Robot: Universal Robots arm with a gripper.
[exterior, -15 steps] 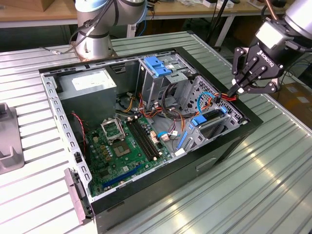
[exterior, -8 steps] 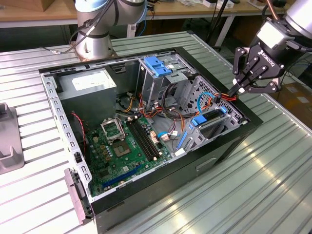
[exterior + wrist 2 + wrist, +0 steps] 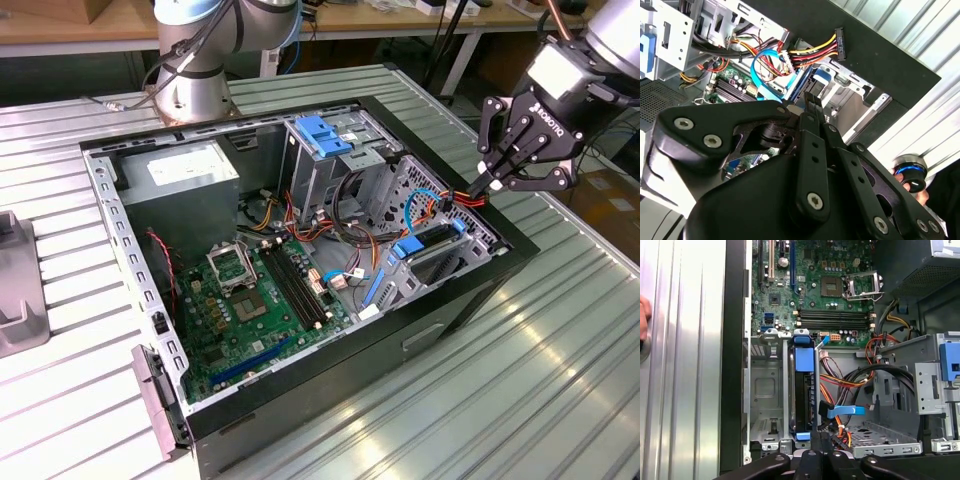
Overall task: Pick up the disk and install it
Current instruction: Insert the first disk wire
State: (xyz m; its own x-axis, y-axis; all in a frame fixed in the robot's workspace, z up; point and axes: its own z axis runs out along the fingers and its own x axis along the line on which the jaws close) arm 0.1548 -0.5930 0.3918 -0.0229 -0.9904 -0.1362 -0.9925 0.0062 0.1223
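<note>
The disk (image 3: 805,371) stands on edge in a slot of the drive cage at the case's front, its blue rail facing up; it also shows as a blue strip (image 3: 432,243) in the exterior view. My gripper (image 3: 488,185) hangs above the case's edge at the exterior view's right, just over the cage, fingers drawn together with nothing between them. In the first wrist view the gripper (image 3: 821,452) sits directly above the disk's end. In the second wrist view the gripper (image 3: 807,107) points down at the disk (image 3: 810,85). A loose power connector (image 3: 840,44) on coloured wires lies close by, apart from the tips.
The open computer case (image 3: 420,345) lies on a ribbed metal table. Inside are a motherboard (image 3: 250,300), a grey power-supply box (image 3: 185,175), a blue-topped bay (image 3: 325,135) and tangled cables (image 3: 850,380). An empty slot (image 3: 765,395) adjoins the disk. A hand (image 3: 644,320) rests outside the case.
</note>
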